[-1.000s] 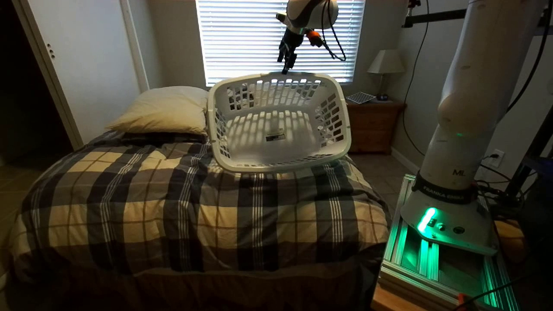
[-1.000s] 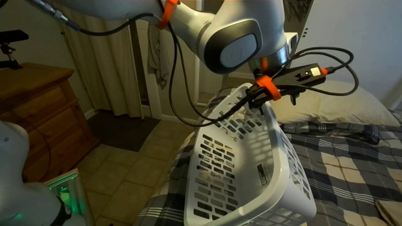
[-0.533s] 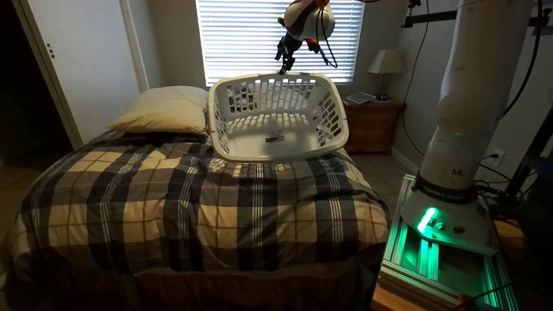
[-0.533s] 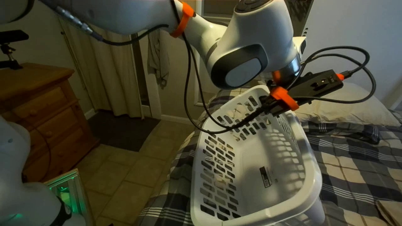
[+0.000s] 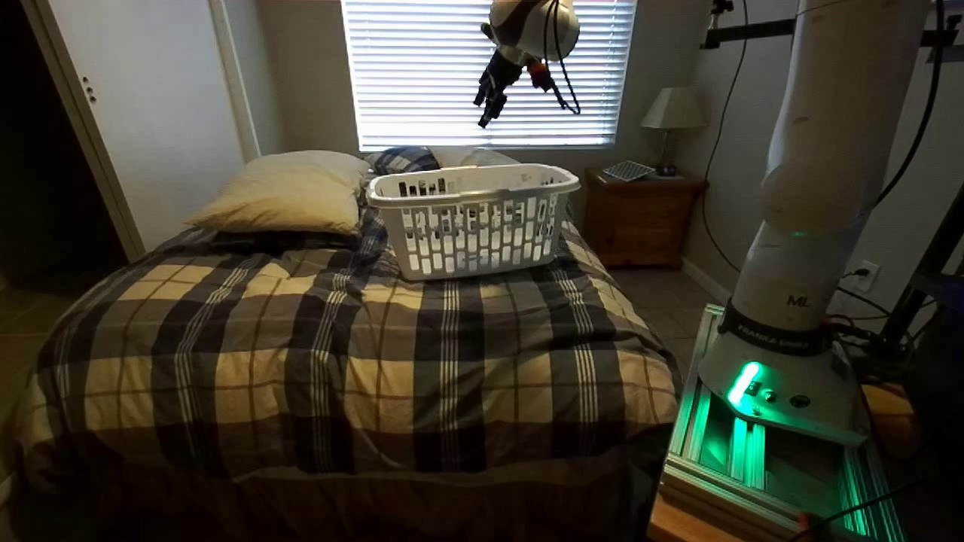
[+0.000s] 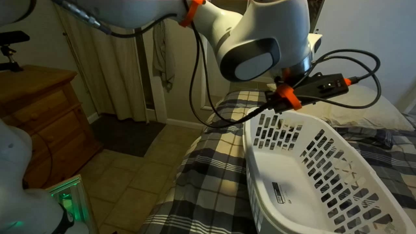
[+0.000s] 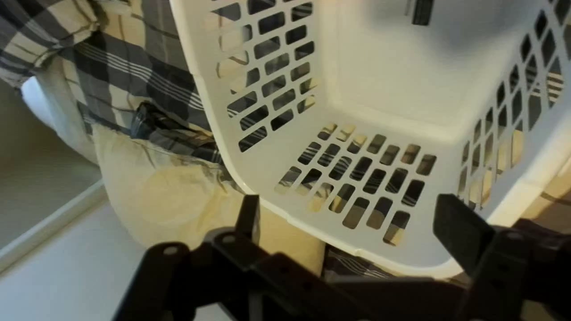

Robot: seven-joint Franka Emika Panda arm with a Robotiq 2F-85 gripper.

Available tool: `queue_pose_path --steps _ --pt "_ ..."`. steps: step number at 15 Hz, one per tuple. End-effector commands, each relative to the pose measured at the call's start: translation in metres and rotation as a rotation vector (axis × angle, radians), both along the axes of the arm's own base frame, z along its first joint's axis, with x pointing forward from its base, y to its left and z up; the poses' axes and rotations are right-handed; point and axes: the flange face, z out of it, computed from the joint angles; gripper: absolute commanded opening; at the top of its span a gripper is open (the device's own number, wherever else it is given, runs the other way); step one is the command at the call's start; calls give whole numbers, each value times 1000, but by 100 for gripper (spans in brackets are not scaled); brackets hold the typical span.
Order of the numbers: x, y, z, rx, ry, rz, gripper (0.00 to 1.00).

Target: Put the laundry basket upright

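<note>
The white laundry basket (image 5: 467,197) stands upright on the plaid bed, opening up, in an exterior view. It also shows in an exterior view from above (image 6: 276,169), with its label on the inside bottom. In the wrist view the basket (image 7: 392,76) fills the upper right, its slotted walls and rim in sight. My gripper (image 5: 483,113) hangs above the basket, apart from the rim. In the wrist view my gripper (image 7: 348,203) has its fingers wide apart with nothing between them; the basket's end lies beyond them. In an exterior view the fingers are mostly hidden behind the wrist camera and cables.
A cream pillow (image 5: 286,192) lies on the bed (image 5: 392,361) beside the basket. A wooden nightstand (image 5: 640,218) with a lamp (image 5: 672,109) stands behind it. A wooden dresser (image 6: 42,123) stands off the bed. Cables (image 6: 195,81) loop from the wrist.
The basket has gone from tilted on its side, opening facing outward, to standing upright on the bed. My gripper has come off its rim and now hangs above it, slightly shifted.
</note>
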Motion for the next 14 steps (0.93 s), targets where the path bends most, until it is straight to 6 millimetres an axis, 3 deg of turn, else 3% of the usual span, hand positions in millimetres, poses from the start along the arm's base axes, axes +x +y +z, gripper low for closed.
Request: queue_pose_path --steps 1,8,14 --pt "-26 33 38 79 84 -57 100" --pt "-58 84 103 57 124 -201 100" --pt "-78 102 117 -3 194 -347 100"
